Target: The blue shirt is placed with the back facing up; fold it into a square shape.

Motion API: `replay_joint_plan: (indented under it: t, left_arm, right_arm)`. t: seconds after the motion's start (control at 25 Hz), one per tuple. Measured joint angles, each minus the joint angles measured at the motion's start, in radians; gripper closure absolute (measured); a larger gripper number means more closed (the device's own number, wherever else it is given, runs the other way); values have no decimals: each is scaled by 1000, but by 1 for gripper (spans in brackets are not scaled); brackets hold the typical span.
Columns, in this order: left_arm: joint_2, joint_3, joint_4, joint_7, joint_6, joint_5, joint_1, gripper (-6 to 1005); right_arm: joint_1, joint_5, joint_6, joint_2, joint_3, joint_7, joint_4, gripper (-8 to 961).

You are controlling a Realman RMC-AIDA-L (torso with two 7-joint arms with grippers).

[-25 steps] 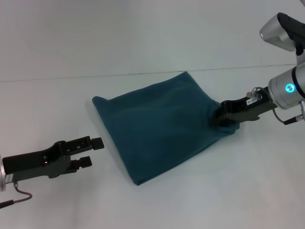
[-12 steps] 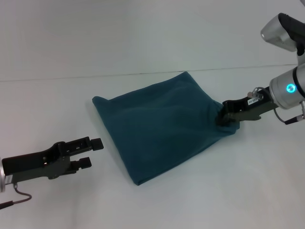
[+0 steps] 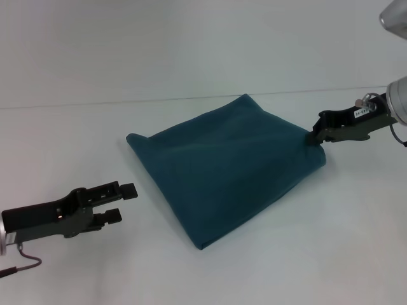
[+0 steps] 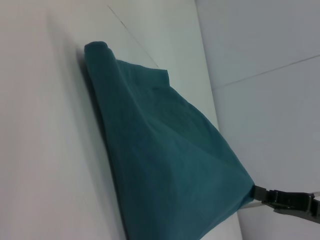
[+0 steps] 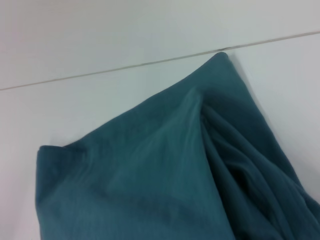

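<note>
The blue shirt (image 3: 226, 168) lies folded into a rough square on the white table, plain teal side up. My right gripper (image 3: 315, 135) is shut on the shirt's right corner and holds that corner lifted off the table. The left wrist view shows the shirt (image 4: 165, 160) rising to this raised corner, with the right gripper (image 4: 257, 194) at its tip. In the right wrist view the shirt (image 5: 165, 175) fills the lower part, creased near the held corner. My left gripper (image 3: 124, 203) hovers open at the lower left, apart from the shirt.
The white table (image 3: 95, 140) runs to a seam against the pale wall at the back.
My right gripper has moved right and up, pulling the shirt's right corner with it. The shirt's near and left corners have slid a little to the right. The left arm has not moved.
</note>
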Motion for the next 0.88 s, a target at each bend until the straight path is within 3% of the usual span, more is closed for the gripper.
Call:
replay_joint_plan:
  t: [0.36,0.72,0.88]
  left_arm:
    - [-1,0,0,-3,-2,-1,1,81]
    - [-4,-1,0,-3,-4,-1,6,82]
    - [-5,-1,0,-3,-4,-1,7,82]
  right_arm:
    - [10,-87,51,-3,-9,15,59,940]
    - [60,-229,208,12,-25,40,147,938]
    - [78,-312,257,18,-28,100,149,823]
